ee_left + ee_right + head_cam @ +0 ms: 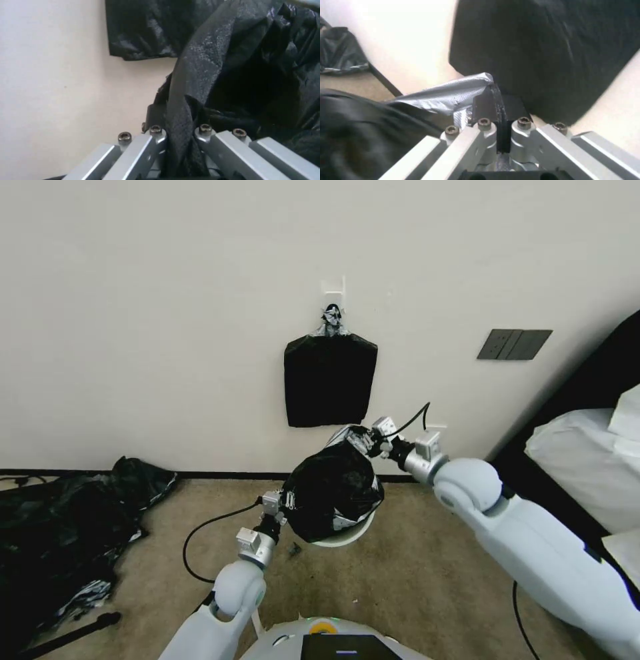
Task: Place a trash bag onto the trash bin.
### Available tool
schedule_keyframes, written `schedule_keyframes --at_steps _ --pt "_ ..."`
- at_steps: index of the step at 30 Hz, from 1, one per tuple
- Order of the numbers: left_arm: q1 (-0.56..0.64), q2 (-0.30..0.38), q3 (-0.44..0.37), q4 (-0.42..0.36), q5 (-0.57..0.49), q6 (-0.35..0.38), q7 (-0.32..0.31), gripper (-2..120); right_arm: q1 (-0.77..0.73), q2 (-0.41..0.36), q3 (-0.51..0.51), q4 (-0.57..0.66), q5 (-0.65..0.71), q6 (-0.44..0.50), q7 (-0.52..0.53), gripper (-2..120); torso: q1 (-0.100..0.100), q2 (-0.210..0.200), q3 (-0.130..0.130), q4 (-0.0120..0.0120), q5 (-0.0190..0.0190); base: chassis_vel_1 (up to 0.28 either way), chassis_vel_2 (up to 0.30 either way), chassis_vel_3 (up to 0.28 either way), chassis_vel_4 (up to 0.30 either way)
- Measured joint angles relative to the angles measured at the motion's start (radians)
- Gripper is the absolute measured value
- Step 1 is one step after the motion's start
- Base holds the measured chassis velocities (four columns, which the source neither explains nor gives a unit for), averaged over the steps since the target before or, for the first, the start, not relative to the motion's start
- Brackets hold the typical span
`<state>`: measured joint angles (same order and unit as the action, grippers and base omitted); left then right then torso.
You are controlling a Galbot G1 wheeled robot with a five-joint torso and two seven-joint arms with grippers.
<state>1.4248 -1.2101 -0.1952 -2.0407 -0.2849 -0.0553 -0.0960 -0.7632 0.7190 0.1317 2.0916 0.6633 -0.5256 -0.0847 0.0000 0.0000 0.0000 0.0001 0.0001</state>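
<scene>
Left gripper (285, 500): pinched tight on the near edge of the trash bag (331, 490), low over the carpet; in the left wrist view its fingers (180, 140) press together on a band of black film.

Right gripper (363, 437): clamped on the far upper edge of the same bag, close to the wall; in the right wrist view the fingers (486, 105) squeeze a fold of plastic that shines silver-grey.

Trash bag: glossy, wrinkled, black, stretched between the two grippers and hanging as a puffed pouch just above and partly over the trash bin (347, 533).

Trash bin: cream-white, standing on the carpet below the bag; only a curve of its rim and side shows under the film. Whether the bag's mouth already sits around the rim is hard to tell, since the bag hides most of the bin.

Hanging bundle (330, 380): a flat black rectangle with a grey twisted top, on a white wall hook (333, 290), directly above and behind the right gripper, apart from the bag.

Black sheeting (67, 533): a large crumpled heap on the floor at the robot's left, against the wall, well apart from the bin.

Wall plate (513, 344): dark grey, on the wall at the robot's right.

Bedding (587, 460): white, at the right edge.
</scene>
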Motion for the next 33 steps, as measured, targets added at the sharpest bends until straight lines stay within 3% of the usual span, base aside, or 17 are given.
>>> schedule_keyframes --at_steps 7,11,18,28,31,33 --pt "0.015 -0.01 -0.013 -0.007 -0.025 -0.034 0.033 2 0.01 -0.003 -0.005 -0.136 0.004 -0.002 -0.123 0 0.0 0.0 0.0 -0.0002 -0.0001 0.0 0.0 0.0 0.0" --pt "0.017 -0.018 -0.029 -0.009 -0.096 -0.051 0.046 2 -0.008 -0.005 0.002 -0.21 -0.013 0.017 -0.211 0 0.0 0.0 0.0 -0.0002 0.0002 0.0 0.0 0.0 0.0" --pt "0.006 -0.023 -0.04 -0.009 -0.218 -0.046 0.036 2 -0.023 -0.029 0.027 -0.247 -0.023 0.056 -0.267 0 0.0 0.0 0.0 -0.0001 0.0 0.0 0.0 0.0 0.0" --pt "-0.023 -0.023 -0.04 0.009 -0.346 -0.006 0.0 2 -0.052 -0.045 0.075 -0.215 0.106 0.059 -0.182 30 0.0 0.0 0.0 0.0 0.0 0.0 0.0 0.0 0.0" --pt "-0.037 -0.021 -0.045 0.021 -0.352 0.015 -0.028 2 -0.072 -0.046 0.157 -0.173 0.139 0.047 -0.072 45 0.0 0.0 0.0 -0.0003 0.0 0.0 0.0 0.0 0.0" --pt "-0.039 -0.019 -0.045 0.024 -0.348 0.018 -0.032 2 -0.078 -0.047 0.189 -0.141 0.156 0.035 -0.053 51 0.0 0.0 0.0 -0.0001 0.0001 0.0 0.0 0.0 0.0"
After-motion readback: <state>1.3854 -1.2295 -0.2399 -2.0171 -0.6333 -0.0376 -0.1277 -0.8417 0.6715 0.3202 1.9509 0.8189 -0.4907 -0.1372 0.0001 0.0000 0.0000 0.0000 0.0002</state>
